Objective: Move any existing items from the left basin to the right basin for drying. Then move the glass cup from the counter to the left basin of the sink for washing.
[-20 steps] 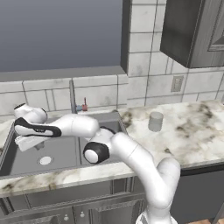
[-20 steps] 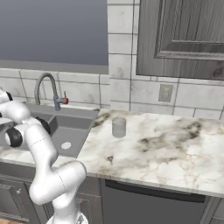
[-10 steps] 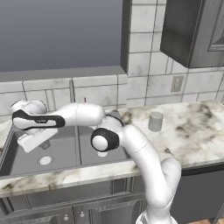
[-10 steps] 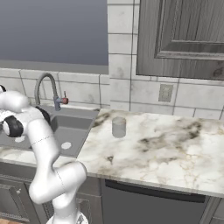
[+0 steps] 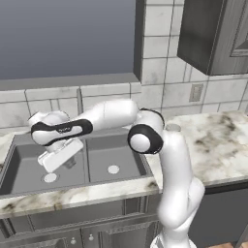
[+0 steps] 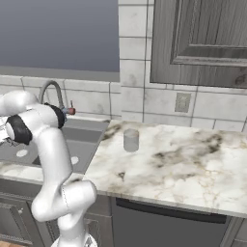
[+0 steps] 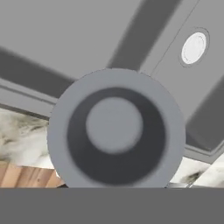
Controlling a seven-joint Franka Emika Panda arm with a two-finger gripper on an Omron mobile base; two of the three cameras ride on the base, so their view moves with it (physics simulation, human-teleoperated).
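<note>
The arm (image 5: pixel 121 116) has swung rightward and risen since a second ago; its gripper (image 5: pixel 69 162) now hangs above the left basin, clamped on the dark grey piece (image 7: pixel 114 127). The marble counter (image 6: pixel 173 164) runs right of the grey sink (image 5: pixel 29 172) under tiled wall. The cup (image 6: pixel 130 140) stands on it, well apart.

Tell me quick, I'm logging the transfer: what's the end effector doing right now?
End effector: closed on the small dark grey piece, carried above the sink.
</note>
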